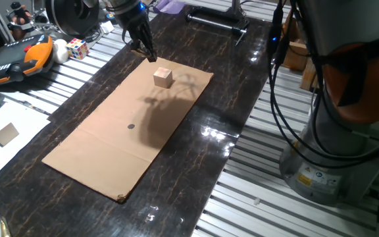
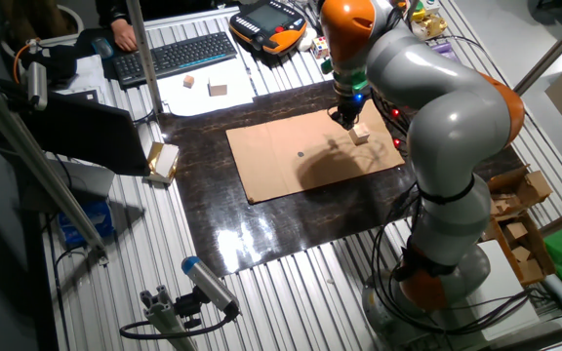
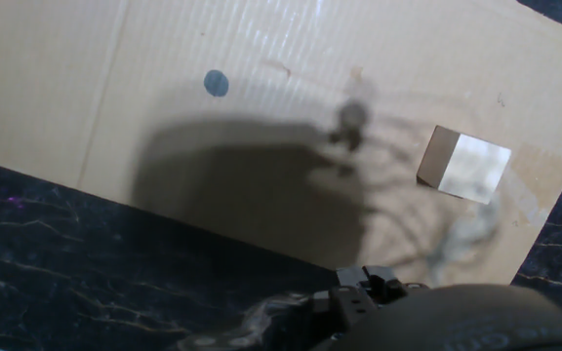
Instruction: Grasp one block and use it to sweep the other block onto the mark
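Pincer above the far cardboard edge; no legible writing or labels.

Left to right: the mark (image 1: 131, 127) on the cardboard sheet (image 1: 104, 151), the other block (image 1: 163, 77) near its far end, just beside the pincer (image 1: 150, 55), whose fingers are shut.

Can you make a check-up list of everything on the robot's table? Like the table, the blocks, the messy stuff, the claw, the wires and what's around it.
Surface: dark marbled table with a flat cardboard sheet lying on it.
Job's things: one plain wooden block sits on the cardboard near its far end; the dark dot is bare, well apart from the block.
Clutter: a coloured puzzle cube, an orange-and-black handset, a keyboard and a small block on paper, all off the cardboard.
Claw: claw hangs above the cardboard's far edge, beside the block; it is shut.
Cables: black cables hang beside the robot's base.
Surroundings: slatted metal bench, cardboard boxes.
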Tool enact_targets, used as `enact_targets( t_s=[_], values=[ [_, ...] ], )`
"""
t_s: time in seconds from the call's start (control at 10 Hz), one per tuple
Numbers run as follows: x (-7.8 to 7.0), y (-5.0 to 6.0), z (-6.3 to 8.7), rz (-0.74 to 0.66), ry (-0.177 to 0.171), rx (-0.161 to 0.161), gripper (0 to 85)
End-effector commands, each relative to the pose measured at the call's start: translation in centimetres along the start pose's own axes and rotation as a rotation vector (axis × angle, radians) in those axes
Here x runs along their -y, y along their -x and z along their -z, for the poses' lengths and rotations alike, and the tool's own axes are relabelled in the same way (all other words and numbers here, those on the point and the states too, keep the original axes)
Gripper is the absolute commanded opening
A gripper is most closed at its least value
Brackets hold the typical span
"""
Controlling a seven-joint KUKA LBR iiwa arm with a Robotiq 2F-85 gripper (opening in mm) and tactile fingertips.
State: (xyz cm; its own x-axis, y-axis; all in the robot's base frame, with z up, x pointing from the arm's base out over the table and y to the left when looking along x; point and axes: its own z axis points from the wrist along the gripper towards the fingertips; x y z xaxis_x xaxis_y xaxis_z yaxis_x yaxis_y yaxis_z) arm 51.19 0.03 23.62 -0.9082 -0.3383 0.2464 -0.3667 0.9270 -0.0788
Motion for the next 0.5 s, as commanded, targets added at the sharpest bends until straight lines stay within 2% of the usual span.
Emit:
enact_targets(
  t_s=[0.0, 0.1, 0.4],
  values=[
    [0.0, 0.0, 0.0, 0.002, 0.0, 0.003, 0.7],
    [0.0, 0.0, 0.0, 0.01, 0.001, 0.01, 0.7],
    [0.0, 0.0, 0.0, -0.004, 0.001, 0.002, 0.7]
  ],
)
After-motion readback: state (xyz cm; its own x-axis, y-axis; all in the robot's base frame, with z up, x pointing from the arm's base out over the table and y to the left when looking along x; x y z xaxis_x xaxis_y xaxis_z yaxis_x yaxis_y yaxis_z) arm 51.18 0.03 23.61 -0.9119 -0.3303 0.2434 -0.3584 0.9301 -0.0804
